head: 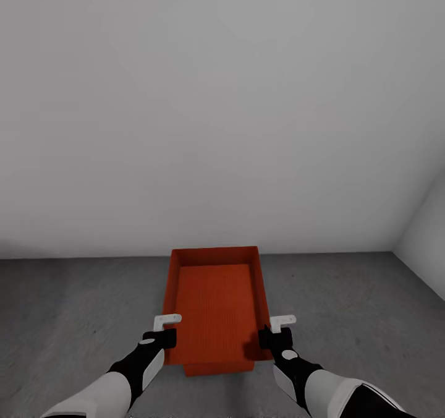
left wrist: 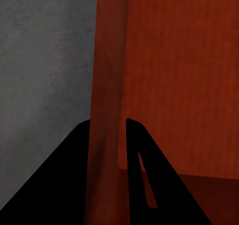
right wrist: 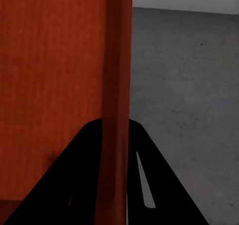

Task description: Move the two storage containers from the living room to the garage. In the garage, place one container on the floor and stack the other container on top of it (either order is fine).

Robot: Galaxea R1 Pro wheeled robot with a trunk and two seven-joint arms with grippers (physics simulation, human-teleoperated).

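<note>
Bin (head: 217, 300): orange-red, rectangular, open-topped, with a finely ribbed inner bottom and plain smooth walls, seen at 6 o'clock in the head view, long axis running toward the wall (head: 216, 109). A second orange-red edge (head: 219, 368) protrudes just below its near end; whether this belongs to another bin underneath cannot be told.

Left gripper (head: 164, 336): at 7 o'clock, at the near end of the bin's left wall. In the left wrist view the gripper (left wrist: 107, 135) has its two dark fingers on either side of that wall (left wrist: 107, 85), one outside and one inside the bin, closed against it.

Right gripper (head: 274, 337): at 5 o'clock, at the near end of the right wall. In the right wrist view the gripper (right wrist: 116, 135) likewise straddles the wall (right wrist: 118, 60), fingers pressed to both faces. Both forearms, white with black wrists, enter from the lower corners.

Floor (head: 74, 319): dark grey, rough, mottled concrete, filling the lower third of the head view. Whether the bin rests on it or is held just above it cannot be told. The same surface appears beside the bin in the left wrist view (left wrist: 45, 60) and the right wrist view (right wrist: 184, 85).

Room: a plain white wall fills the upper two thirds of the head view, meeting the floor in a straight line just beyond the bin's far end. A side wall (head: 426, 232) joins it at 3 o'clock, forming a corner.
</note>
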